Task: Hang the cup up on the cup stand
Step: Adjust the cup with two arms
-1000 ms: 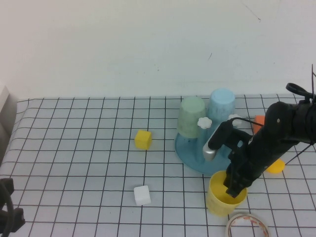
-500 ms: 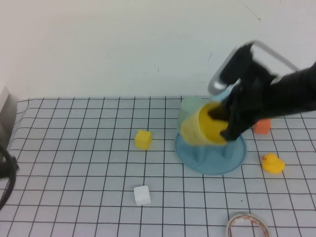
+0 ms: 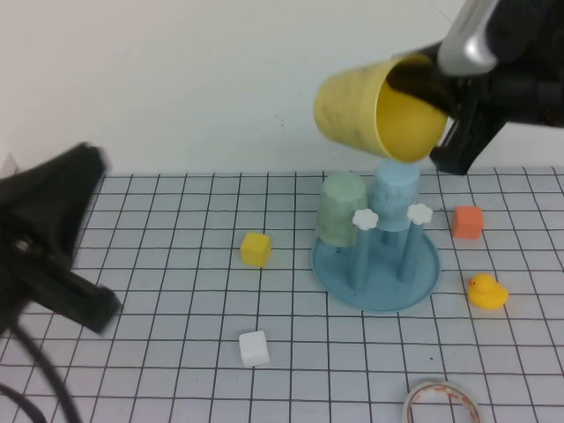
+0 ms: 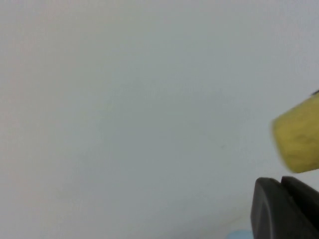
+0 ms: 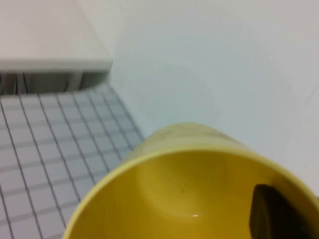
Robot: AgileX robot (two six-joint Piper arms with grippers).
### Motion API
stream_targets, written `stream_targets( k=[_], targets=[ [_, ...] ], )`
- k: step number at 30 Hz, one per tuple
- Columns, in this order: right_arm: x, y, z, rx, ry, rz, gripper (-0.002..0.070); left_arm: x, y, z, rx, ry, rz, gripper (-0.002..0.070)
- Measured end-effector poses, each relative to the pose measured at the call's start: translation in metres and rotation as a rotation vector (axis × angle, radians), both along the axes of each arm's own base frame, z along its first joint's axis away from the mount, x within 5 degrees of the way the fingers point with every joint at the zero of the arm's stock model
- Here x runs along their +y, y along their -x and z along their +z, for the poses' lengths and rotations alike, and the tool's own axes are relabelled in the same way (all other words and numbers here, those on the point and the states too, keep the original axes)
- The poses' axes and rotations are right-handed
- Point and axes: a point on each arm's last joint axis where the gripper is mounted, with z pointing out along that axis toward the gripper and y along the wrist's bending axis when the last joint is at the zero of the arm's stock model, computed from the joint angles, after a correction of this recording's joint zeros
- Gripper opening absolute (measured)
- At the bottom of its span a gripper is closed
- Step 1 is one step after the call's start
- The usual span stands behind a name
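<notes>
Carrying step: the right hand (image 3: 436,101) grips the cup (image 3: 374,110) by its rim, high at twelve o'clock above the cup stand (image 3: 377,269); next, tip it mouth-down onto a free peg (image 3: 361,251). The left hand (image 4: 286,209), closed and empty, is raised at nine o'clock.

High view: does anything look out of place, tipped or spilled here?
Nothing spilled or damaged. The yellow cup is tipped on its side in the air above the cup stand, gripped at its rim by the right end effector. The left end effector, shut and empty, is at the table's left side.
</notes>
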Motion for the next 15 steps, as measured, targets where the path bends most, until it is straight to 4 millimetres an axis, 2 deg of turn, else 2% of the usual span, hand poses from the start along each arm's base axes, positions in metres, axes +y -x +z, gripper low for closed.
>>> stream_targets(
  k=[2, 6, 8, 10, 13, 14, 15],
  targets=[
    [0.000, 0.008, 0.014, -0.044, -0.065, 0.026, 0.0022, -0.012, 0.009, 0.005, -0.036, 0.049, -0.128, -0.0001],
    [0.000, 0.021, 0.030, -0.121, -0.123, 0.086, 0.0022, -0.016, 0.012, 0.008, 0.093, 0.300, -0.226, 0.0006],
    [0.002, 0.026, 0.035, -0.161, -0.125, 0.130, 0.0022, -0.014, 0.012, 0.011, 0.154, 0.449, -0.259, 0.0058],
    [0.004, 0.030, 0.035, -0.201, -0.103, 0.191, 0.0022, -0.012, 0.013, 0.016, 0.195, 0.610, -0.305, 0.0164],
    [0.008, 0.035, 0.031, -0.238, -0.085, 0.250, 0.0022, -0.009, 0.013, 0.022, 0.331, 0.946, -0.416, 0.0454],
    [0.009, 0.036, 0.030, -0.255, -0.075, 0.259, 0.0022, -0.008, 0.013, 0.023, 0.399, 1.068, -0.459, 0.0538],
    [0.010, 0.037, 0.029, -0.274, -0.066, 0.267, 0.0022, -0.007, 0.013, 0.023, 0.468, 1.171, -0.497, 0.0593]
  ],
)
